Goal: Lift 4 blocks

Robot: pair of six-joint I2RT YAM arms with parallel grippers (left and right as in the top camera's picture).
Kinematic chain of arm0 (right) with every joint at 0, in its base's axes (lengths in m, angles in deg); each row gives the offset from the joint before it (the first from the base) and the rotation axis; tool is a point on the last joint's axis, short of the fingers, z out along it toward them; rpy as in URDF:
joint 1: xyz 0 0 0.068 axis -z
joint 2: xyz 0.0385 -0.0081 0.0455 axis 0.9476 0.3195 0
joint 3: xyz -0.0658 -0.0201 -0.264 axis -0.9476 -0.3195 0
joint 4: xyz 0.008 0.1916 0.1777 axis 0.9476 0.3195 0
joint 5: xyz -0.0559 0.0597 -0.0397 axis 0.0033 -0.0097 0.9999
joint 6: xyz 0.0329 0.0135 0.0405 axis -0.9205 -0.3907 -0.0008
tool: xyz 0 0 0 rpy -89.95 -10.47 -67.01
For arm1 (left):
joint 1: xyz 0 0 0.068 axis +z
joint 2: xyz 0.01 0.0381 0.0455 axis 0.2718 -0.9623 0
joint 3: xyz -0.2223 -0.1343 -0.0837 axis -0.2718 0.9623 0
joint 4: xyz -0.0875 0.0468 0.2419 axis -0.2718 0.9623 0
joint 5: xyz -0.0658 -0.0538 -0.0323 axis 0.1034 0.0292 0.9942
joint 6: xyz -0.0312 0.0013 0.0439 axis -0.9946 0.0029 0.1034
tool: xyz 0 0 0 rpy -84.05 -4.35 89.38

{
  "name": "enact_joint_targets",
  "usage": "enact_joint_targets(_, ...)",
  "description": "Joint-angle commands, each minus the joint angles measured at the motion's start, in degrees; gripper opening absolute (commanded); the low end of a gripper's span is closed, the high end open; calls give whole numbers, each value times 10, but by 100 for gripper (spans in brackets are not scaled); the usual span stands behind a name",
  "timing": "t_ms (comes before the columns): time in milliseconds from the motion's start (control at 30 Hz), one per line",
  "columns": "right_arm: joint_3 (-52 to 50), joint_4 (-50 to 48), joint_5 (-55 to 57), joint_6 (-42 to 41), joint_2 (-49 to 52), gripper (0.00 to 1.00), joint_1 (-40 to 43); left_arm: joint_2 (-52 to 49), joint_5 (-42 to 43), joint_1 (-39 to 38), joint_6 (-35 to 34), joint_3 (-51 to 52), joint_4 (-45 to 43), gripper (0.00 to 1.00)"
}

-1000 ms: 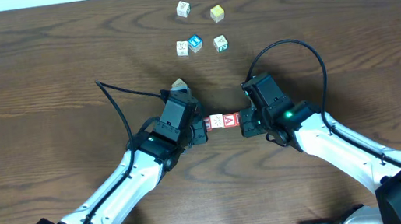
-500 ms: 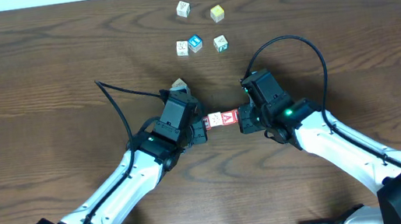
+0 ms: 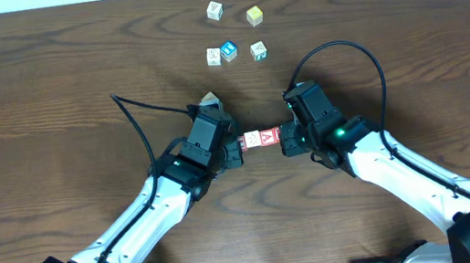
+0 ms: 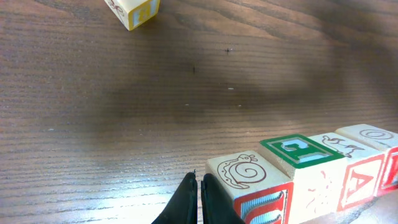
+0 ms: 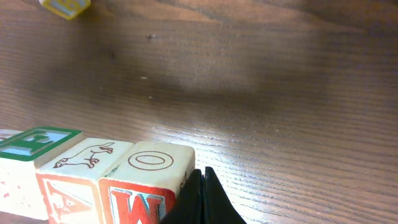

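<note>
My left claw (image 3: pixel 239 147) and right claw (image 3: pixel 283 138), both pinched shut, press the row of four alphabet blocks (image 3: pixel 261 139) from 9 and 3 o'clock, mid-table (image 3: pixel 45 94), so I judge the row, already lifted, stays up next: both arms nearly still, squeeze unbroken.

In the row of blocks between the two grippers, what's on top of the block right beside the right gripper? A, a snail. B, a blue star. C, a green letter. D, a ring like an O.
D: in the right wrist view the end block beside the shut right gripper carries a ring outline on top; the snail block sits at the left gripper end.
</note>
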Motion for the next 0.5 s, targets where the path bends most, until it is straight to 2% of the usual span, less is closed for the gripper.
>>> enact_joint_targets(0, 30, -16, -134, 3, -23, 1, -35, 9, 98, -21, -12, -15, -27, 7)
enact_joint_targets(467, 30, -14, -135, 3, -23, 1, -35, 10, 98, -21, -14, -25, -26, 7)
